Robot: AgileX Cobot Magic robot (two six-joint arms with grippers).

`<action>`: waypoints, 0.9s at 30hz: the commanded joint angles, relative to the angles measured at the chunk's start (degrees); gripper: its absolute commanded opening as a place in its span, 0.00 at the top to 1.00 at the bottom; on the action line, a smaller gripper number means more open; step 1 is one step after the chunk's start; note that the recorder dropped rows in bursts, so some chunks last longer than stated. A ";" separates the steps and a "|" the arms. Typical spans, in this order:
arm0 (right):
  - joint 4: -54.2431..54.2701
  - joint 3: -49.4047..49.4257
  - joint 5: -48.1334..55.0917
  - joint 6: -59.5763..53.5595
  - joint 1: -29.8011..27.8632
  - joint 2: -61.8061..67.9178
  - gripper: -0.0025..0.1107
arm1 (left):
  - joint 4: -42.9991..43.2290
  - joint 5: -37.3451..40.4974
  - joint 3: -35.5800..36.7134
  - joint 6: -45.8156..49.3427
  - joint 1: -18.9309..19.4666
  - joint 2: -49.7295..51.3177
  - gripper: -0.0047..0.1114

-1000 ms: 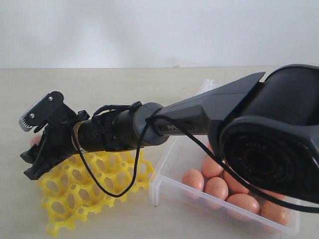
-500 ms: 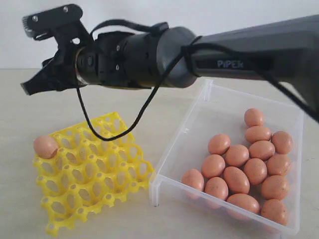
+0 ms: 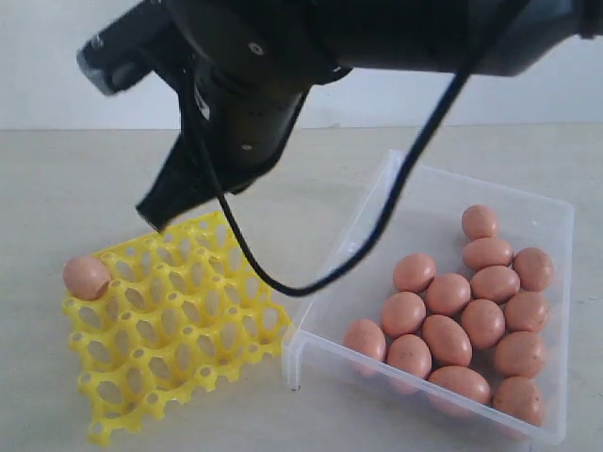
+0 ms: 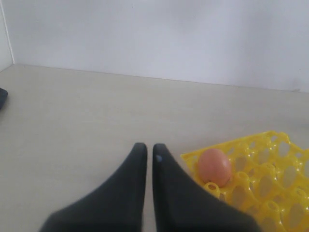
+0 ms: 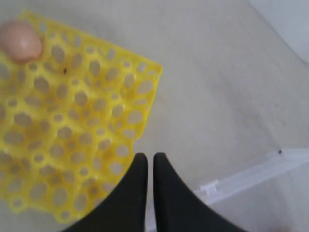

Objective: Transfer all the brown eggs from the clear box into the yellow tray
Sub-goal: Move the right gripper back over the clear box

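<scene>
Eggs (image 3: pixel 446 340): fifteen lie in the box (image 3: pixel 303 363), and one sits in a corner cup of the tray (image 3: pixel 188 311). The right gripper (image 3: pixel 155 217) hangs above the tray's edge, jaws together, empty. The left gripper (image 4: pixel 146 147), beside the tray, is likewise closed and empty.

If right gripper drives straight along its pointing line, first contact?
Right gripper probably meets the yellow tray, near its rim; depth unclear, so possibly the table just beside it.
</scene>
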 commanded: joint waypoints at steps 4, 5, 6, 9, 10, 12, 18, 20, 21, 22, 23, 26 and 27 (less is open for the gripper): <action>-4.61 11.92 3.64 -3.79 0.25 -11.34 0.98 | 0.14 -0.46 0.15 -0.02 0.15 -0.20 0.92; -5.89 14.04 3.50 -1.47 -0.39 -13.17 0.98 | 0.14 -0.46 0.15 -0.02 0.15 -0.20 0.92; -5.90 15.31 3.20 -0.10 -1.13 -14.82 0.98 | 0.14 -0.46 0.15 -0.02 0.15 -0.20 0.92; -3.73 19.51 2.20 2.61 -6.59 -18.33 0.98 | 0.14 -0.46 0.15 -0.02 0.15 -0.20 0.92; -1.74 20.46 1.79 2.36 -9.44 -18.84 0.98 | 0.14 -0.46 0.15 -0.02 0.15 -0.20 0.92; 6.74 21.88 1.56 -1.06 -16.06 -18.99 0.98 | 0.14 -0.46 0.15 -0.02 0.15 -0.20 0.92; 38.53 22.22 5.44 -23.48 -32.31 -13.59 0.98 | 0.14 -0.46 0.15 -0.02 0.15 -0.20 0.92; 39.49 22.22 5.56 -24.01 -35.67 -11.47 0.97 | 0.14 -0.36 0.15 -0.02 0.15 -0.20 0.92; 38.97 22.22 6.02 -24.01 -36.83 -10.74 0.96 | 0.14 -0.36 0.15 -0.02 0.15 -0.20 0.92; 38.38 22.22 6.90 -24.01 -37.62 -9.85 0.93 | 0.14 -0.36 0.15 -0.02 0.15 -0.20 0.92; 37.93 22.22 7.94 -24.01 -37.99 -9.06 0.88 | 0.14 -0.36 0.15 -0.02 0.15 -0.20 0.92; 35.84 22.22 10.06 -24.01 -37.92 -7.07 0.67 | 0.14 -0.36 0.15 -0.02 0.15 -0.20 0.92; 35.61 22.22 10.38 -24.01 -37.92 -6.45 0.61 | 0.14 -0.36 0.15 -0.02 0.15 -0.20 0.92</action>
